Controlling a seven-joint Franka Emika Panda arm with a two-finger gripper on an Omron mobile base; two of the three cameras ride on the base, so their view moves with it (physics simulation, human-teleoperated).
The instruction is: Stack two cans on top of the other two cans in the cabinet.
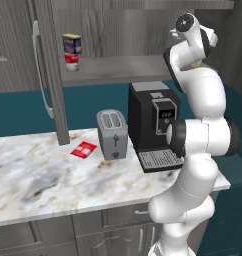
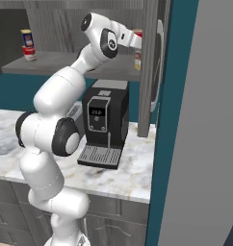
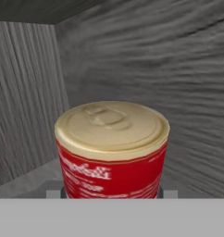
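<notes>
On the far left of the shelf in the cabinet (image 1: 118, 70) I see the blue can (image 1: 72, 44) sitting right on top of a red can (image 1: 72, 62), one stack, upright. Below, on the marble counter (image 1: 38, 175), lie a small red packet (image 1: 84, 149), then a grey toaster (image 1: 112, 134), then the black coffee machine (image 1: 152, 125). My white arm reaches up into the right end of the shelf. There, in the right base view, the gripper (image 2: 136, 39) holds a second red can (image 2: 137, 33) above the cream can (image 2: 137, 60); I cannot tell if the two cans touch. My hand camera looks down on the held can's pale lid, the can snug between the fingers, with grey cabinet walls behind it.
</notes>
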